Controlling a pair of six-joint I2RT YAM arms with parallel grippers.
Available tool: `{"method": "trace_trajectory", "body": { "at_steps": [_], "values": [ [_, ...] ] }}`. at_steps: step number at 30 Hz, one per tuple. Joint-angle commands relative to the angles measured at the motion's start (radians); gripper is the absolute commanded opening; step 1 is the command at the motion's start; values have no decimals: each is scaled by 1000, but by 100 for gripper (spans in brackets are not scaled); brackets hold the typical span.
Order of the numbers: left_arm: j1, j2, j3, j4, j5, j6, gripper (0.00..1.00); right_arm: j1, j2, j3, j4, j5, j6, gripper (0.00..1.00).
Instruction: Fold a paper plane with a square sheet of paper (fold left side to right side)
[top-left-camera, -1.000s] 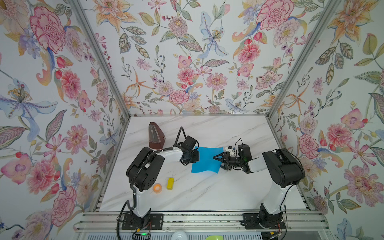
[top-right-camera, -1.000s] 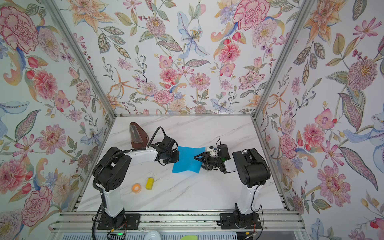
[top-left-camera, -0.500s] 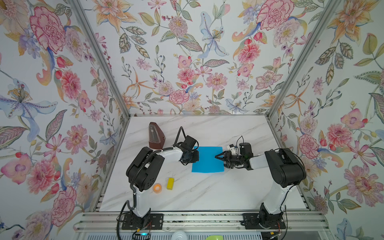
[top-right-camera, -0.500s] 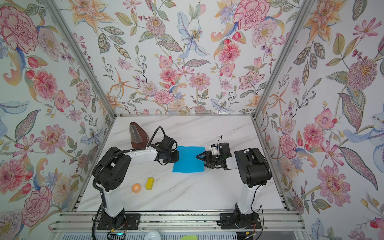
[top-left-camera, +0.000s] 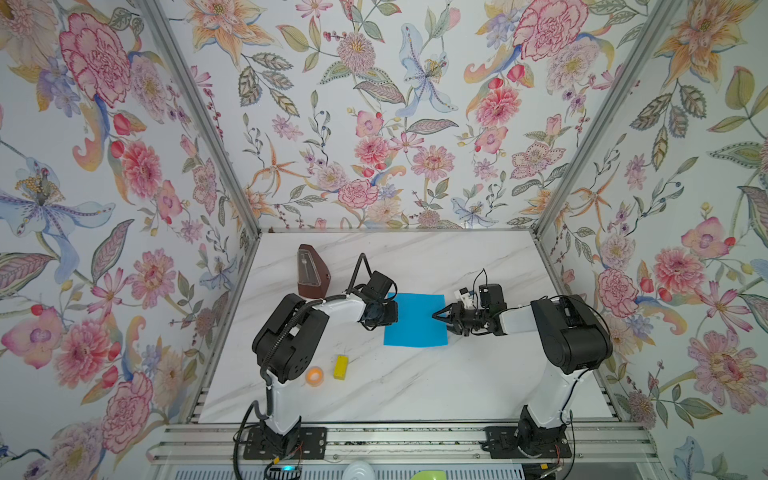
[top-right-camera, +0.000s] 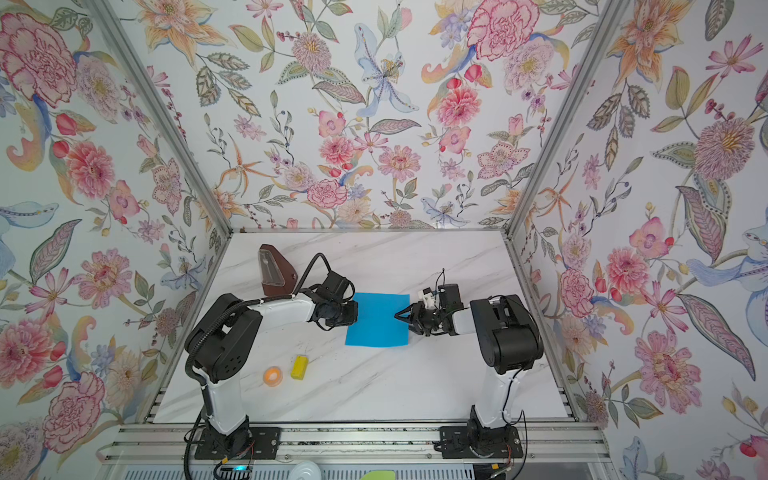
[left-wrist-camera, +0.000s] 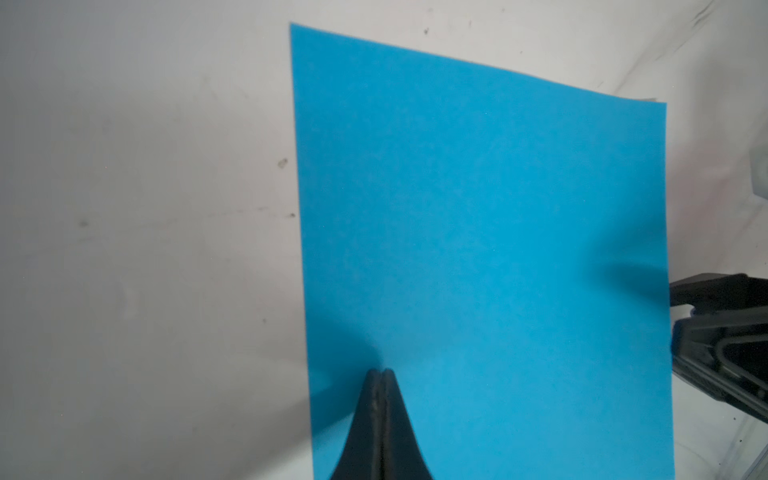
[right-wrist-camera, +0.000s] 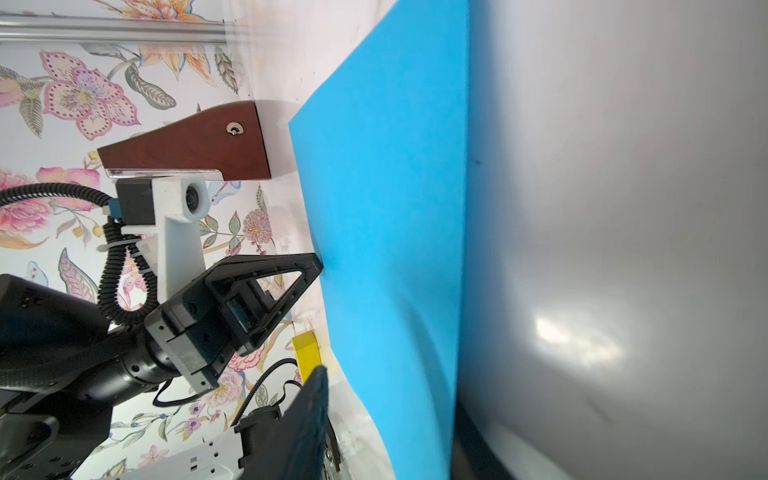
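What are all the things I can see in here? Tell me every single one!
paper sheet: one, bright blue, flat in the middle of the table, between the two grippers
metronome-like box: one, brown with a clear front, back left of the table
block: one, yellow, front left of the table
ring: one, orange, just left of the block
table: one, white marble
walls: three, flowery wallpaper, around the table
arms: two, black and white, fixed at the front rail
left gripper: one, black, shut, tip on the paper's left edge
right gripper: one, black, jaws apart around the paper's right edge
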Motion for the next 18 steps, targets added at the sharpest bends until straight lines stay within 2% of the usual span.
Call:
{"method": "trace_trajectory", "body": {
  "at_steps": [1, 9, 14, 18],
  "values": [
    [18, 28, -17, -91, -37, 24, 0, -11, 68, 23, -209, 90, -100, 38],
    [18, 35, -5, -98, -35, 41, 0, -26, 122, 91, -300, 78, -167, 27],
    [17, 24, -5, -78, -33, 41, 0, -20, 99, 103, -319, 91, -168, 11],
    [18, -28, -3, -48, -41, 50, 0, -9, 37, 138, -393, 119, -196, 3]
  ]
}}
